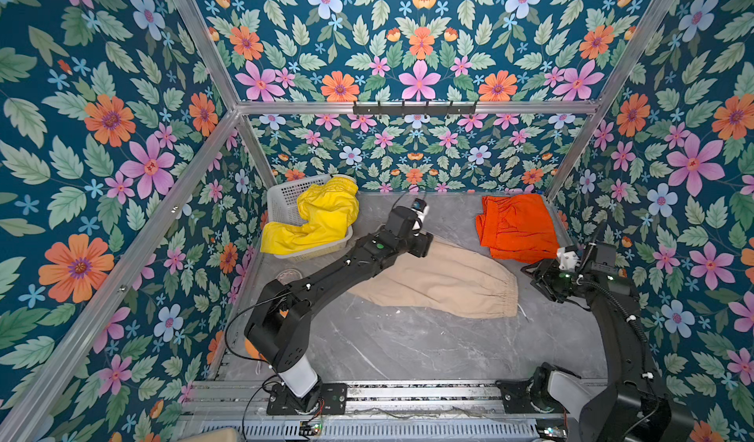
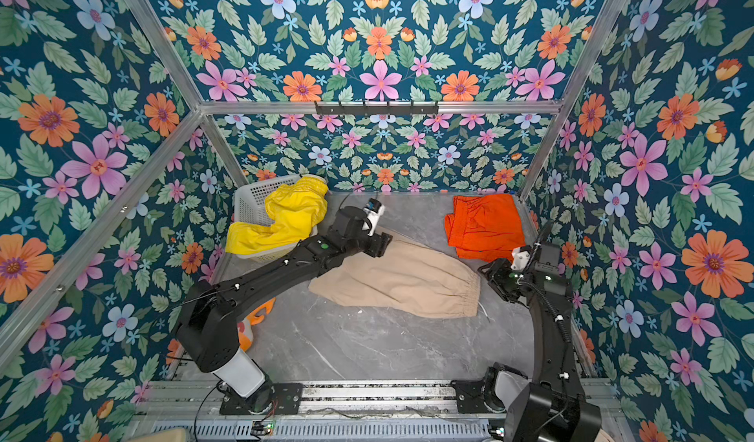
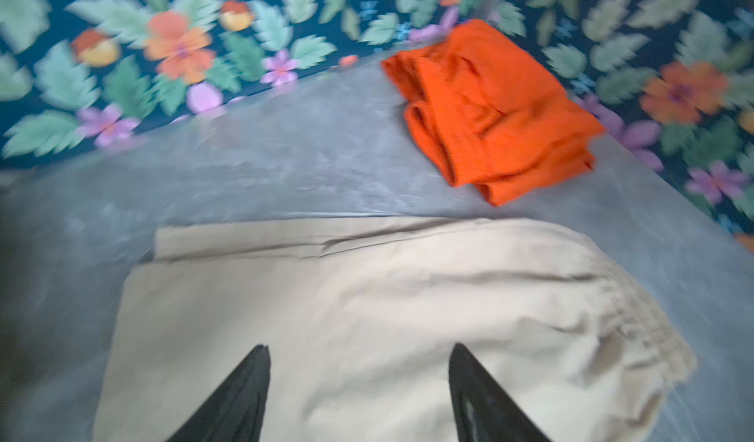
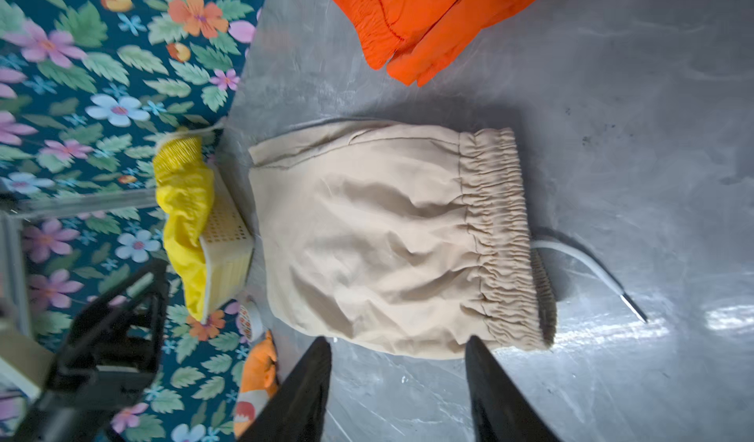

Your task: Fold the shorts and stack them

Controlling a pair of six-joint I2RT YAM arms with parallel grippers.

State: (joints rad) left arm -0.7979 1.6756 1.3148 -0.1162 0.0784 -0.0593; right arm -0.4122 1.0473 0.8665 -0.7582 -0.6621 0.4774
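The two black fingers point(image 3: 245, 399) of the left tool point(image 3: 360, 348) stood wide apart and held nothing, with the beige shorts point(image 3: 367, 297) spread just beneath them. The right tool point(image 4: 399, 340) was also spread and empty. It hovered over the bare grey desk point(image 4: 612, 134) beside the gathered waistband point(image 4: 497, 232) of that pair, where a white drawstring point(image 4: 579, 256) trailed onto the surface.

In both top views the beige shorts lay flat at the centre of the frame, folded in half, waistband toward the right. The left arm point(image 1: 326, 272) reached across their upper left end. The orange shorts point(image 1: 516, 228) sat folded at the upper right of the desk, apart from the beige pair. The yellow shorts point(image 1: 322, 219) hung crumpled over the rim of a white perforated basket point(image 1: 285, 199) at the upper left. An orange-and-white plush toy point(image 4: 259, 368) lay by the desk's lower left edge, mostly behind the left arm.
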